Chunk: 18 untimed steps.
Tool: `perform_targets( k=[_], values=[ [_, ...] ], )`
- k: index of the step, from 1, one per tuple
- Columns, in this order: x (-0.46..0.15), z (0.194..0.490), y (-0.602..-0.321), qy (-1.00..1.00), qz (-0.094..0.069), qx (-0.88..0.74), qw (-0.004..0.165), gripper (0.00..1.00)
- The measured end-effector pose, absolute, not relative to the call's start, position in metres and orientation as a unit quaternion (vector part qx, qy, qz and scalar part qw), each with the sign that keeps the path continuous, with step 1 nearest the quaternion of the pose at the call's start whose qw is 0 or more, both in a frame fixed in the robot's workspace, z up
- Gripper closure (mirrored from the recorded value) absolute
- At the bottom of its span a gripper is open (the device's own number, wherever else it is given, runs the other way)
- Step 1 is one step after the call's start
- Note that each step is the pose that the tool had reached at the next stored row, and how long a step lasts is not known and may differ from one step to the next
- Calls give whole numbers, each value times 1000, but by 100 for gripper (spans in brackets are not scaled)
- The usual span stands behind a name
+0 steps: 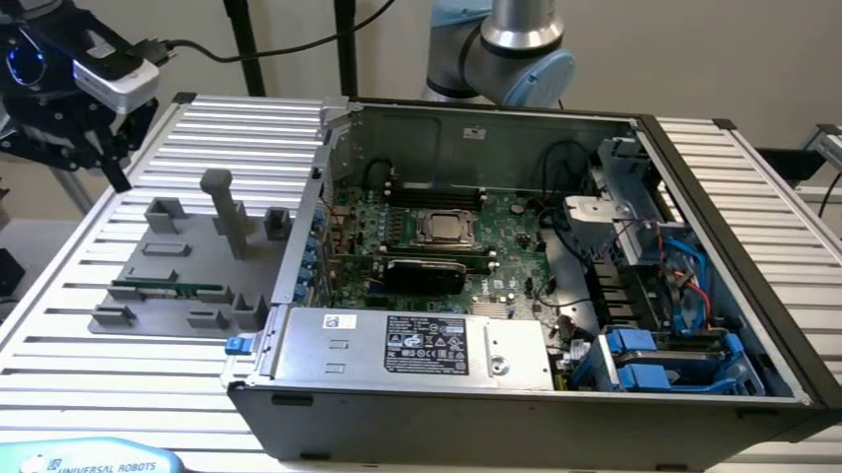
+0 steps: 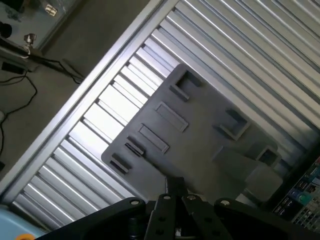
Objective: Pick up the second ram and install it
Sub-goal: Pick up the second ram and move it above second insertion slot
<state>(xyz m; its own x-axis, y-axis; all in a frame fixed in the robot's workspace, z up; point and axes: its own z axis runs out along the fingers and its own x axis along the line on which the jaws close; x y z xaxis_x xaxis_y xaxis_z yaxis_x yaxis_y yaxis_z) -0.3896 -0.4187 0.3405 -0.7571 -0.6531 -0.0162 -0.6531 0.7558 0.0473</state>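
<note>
The second ram (image 1: 165,289) is a thin green stick lying flat in a slot of the grey fixture plate (image 1: 184,246), near its front edge on the exterior view's left. My gripper (image 1: 116,173) hangs high above the table's far left corner, well behind and above the plate and apart from the stick. In the wrist view my gripper (image 2: 175,189) has its dark fingertips pressed together with nothing between them, looking down on the grey fixture plate (image 2: 200,130).
An open computer case (image 1: 736,197) fills the middle and the exterior view's right, with the motherboard (image 1: 514,227), CPU socket (image 1: 448,227) and long black memory slots (image 1: 435,189) inside. A tall grey post (image 1: 227,212) stands on the plate. The ribbed metal table (image 1: 79,296) surrounds the plate.
</note>
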Motion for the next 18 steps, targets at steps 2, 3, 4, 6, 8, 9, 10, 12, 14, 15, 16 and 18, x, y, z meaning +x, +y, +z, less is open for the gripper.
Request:
perform_targets(
  k=[2, 3, 4, 6, 8, 9, 10, 12, 14, 15, 16, 18],
  values=[
    [-390, 339, -419, -931, -25, 365, 1, 89],
    [-390, 339, -419, -927, -25, 374, 1, 89],
    [-390, 338, -419, -924, -25, 382, 2, 89],
    [-390, 337, -419, -917, -25, 399, 2, 89],
    [-390, 336, -419, -909, -25, 416, 2, 89],
    [-390, 336, -419, -905, -25, 424, 3, 89],
    [-390, 335, -419, -902, -25, 432, 3, 89],
    [-390, 334, -419, -894, -25, 448, 3, 89],
    [-390, 333, -419, -885, -25, 465, 4, 89],
    [-390, 332, -419, -881, -25, 473, 4, 89],
    [-390, 332, -419, -877, -25, 481, 4, 89],
    [-390, 330, -419, -868, -24, 496, 4, 89]
  ],
)
